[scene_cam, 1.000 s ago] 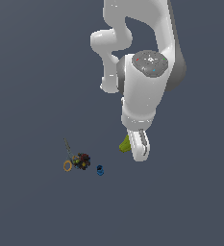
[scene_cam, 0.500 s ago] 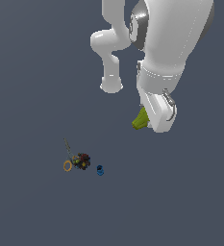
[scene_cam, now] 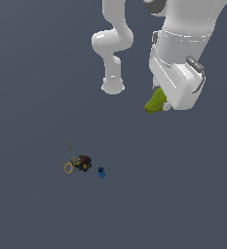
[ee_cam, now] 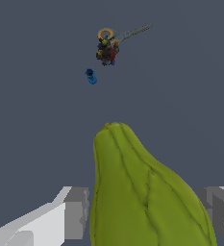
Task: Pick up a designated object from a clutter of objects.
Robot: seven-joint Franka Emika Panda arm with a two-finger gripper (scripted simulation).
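The designated object, a yellow-green pear-shaped lump (scene_cam: pixel 155 103), hangs high above the floor, held in my gripper (scene_cam: pixel 162 104). Up close in the wrist view the pear (ee_cam: pixel 142 192) fills the space between my two grey fingers (ee_cam: pixel 75 211), its tapered end pointing away, and my gripper (ee_cam: pixel 147 214) is shut on it. The rest of the clutter lies far below on the floor: an orange ring (scene_cam: pixel 68 168), a dark multicoloured lump (scene_cam: pixel 84 163), a thin grey-green stick (scene_cam: pixel 67 147) and a tiny blue cylinder (scene_cam: pixel 101 172).
The arm's white base (scene_cam: pixel 113 85) stands behind, at the exterior view's upper middle. In the wrist view the ring (ee_cam: pixel 105 34), dark lump (ee_cam: pixel 107 53), stick (ee_cam: pixel 135 31) and blue cylinder (ee_cam: pixel 90 75) sit grouped on the dark grey floor.
My gripper has risen with the pear in it, moving up and toward the exterior view's right. The clutter on the floor has not moved.
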